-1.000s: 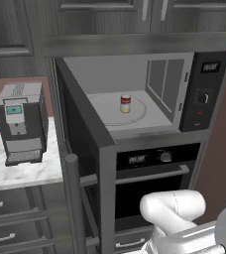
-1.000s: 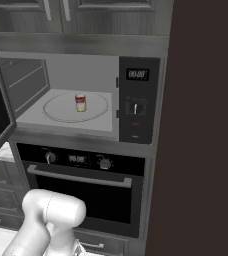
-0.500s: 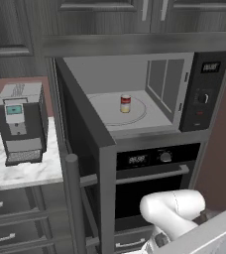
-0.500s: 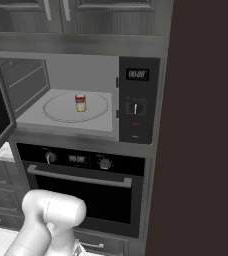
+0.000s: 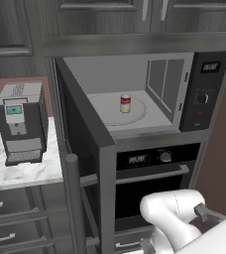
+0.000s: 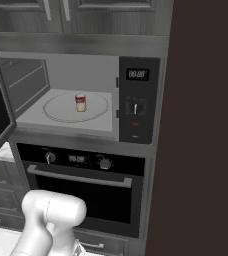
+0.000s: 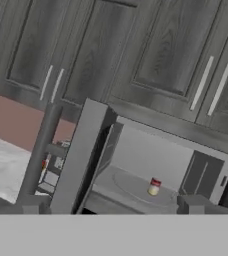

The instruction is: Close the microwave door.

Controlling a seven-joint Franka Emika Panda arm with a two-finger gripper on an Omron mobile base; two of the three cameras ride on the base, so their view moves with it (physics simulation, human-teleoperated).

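gripper (image 7: 111, 205) wide open, arm low

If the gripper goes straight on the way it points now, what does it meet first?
Probably the open microwave cavity. The gripper, open, faces it, with the door edge-on on the left side and the can inside. Depth is unclear, so the door edge may come first.

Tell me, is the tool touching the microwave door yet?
Apart. In the hand view the tool has its jaws wide, and the microwave door with its bar handle stands well beyond them.
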